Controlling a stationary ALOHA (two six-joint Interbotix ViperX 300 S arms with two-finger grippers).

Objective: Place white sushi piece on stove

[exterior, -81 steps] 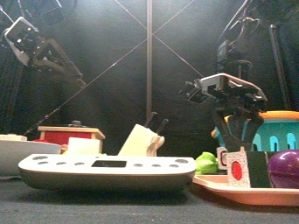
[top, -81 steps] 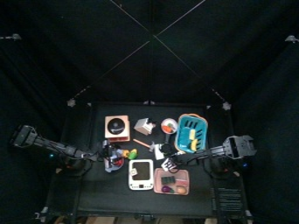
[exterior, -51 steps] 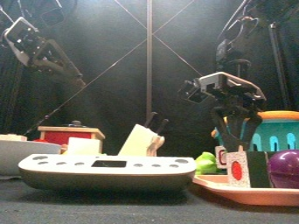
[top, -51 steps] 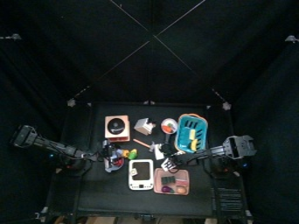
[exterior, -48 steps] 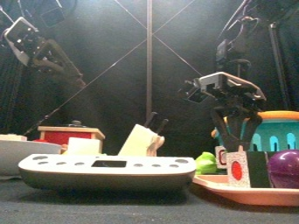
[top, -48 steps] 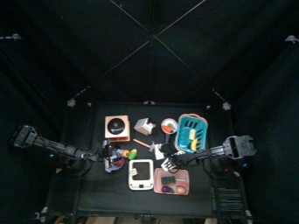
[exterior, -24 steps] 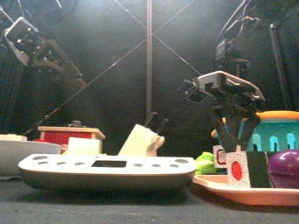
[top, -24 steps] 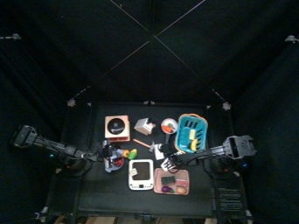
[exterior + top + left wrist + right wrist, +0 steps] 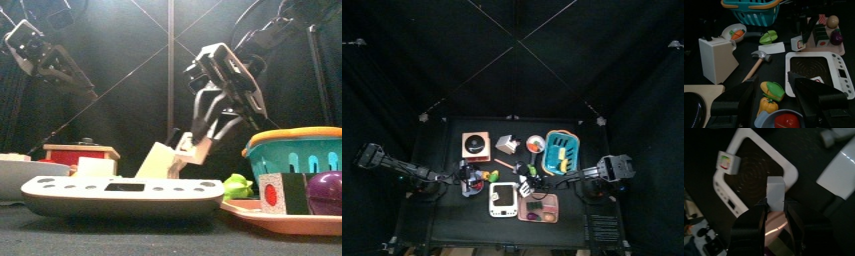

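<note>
Above the stove (image 9: 759,175), your right gripper (image 9: 775,203) is pinching the white sushi piece (image 9: 775,189), hanging clear of the panel's dark grille. Your left gripper (image 9: 774,100) is resting wide open beside the stove's edge. You are crowded by the pink tray (image 9: 540,213) and teal basket (image 9: 310,152).

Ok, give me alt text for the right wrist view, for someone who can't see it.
The right gripper is shut on the white sushi piece, a small pale block held just above the stove, a white rounded panel with a dark ringed burner face. Another flat white piece lies on the black table beside it.
</note>
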